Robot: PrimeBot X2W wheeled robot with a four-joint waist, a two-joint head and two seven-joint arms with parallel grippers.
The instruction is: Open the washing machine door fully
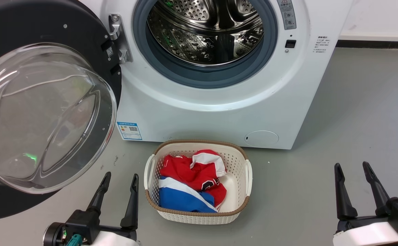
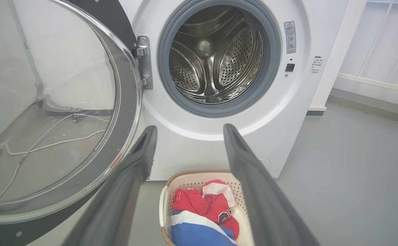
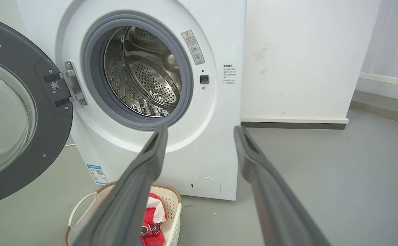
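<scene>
**Door swung wide, both grippers empty**

The left gripper (image 1: 121, 176) sits at the lower left of the head view with its two dark fingers spread apart and nothing between them. Its fingertips point up just beside the lower edge of the washing machine door (image 1: 45, 114); whether they touch it I cannot tell. The right gripper (image 1: 352, 165) is at the lower right, well apart from the machine, and its fingers are likewise parted and hold nothing.

Between the two grippers a white basket (image 1: 237, 164) with a brown rim stands on the grey floor (image 1: 356, 112). Crumpled red, white and blue clothes (image 1: 192, 181) lie inside it.

Just behind the basket is the white washing machine (image 1: 219, 112). Its door hangs out to the left of the round opening on a metal hinge (image 1: 118, 37), with its clear glass bowl bulging toward the camera and its black rim around it. The opening is uncovered, showing the grey rubber ring (image 1: 206, 80) and the perforated steel drum (image 1: 206, 30).
</scene>
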